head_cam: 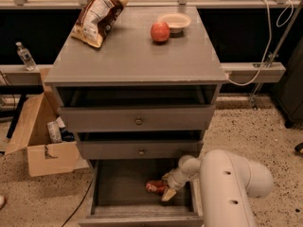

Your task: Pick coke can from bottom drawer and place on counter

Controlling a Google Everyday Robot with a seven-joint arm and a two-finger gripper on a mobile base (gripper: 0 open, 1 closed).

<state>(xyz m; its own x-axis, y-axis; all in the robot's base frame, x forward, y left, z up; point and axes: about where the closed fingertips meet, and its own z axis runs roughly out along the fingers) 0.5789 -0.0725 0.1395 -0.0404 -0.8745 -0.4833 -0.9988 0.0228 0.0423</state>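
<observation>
The coke can (155, 187) lies on its side inside the open bottom drawer (118, 193), toward the right. My gripper (166, 191) reaches down into the drawer from the right and sits right against the can's right end, with a pale fingertip (168, 195) showing just beside it. The white arm (232, 188) fills the lower right. The counter (137, 51) is the grey top of the cabinet, well above.
On the counter lie a chip bag (98, 14), a red apple (160, 31) and a small white bowl (174, 21). Two upper drawers (137, 121) with knobs stick out slightly above the bottom one. A cardboard box (40, 141) stands at the left.
</observation>
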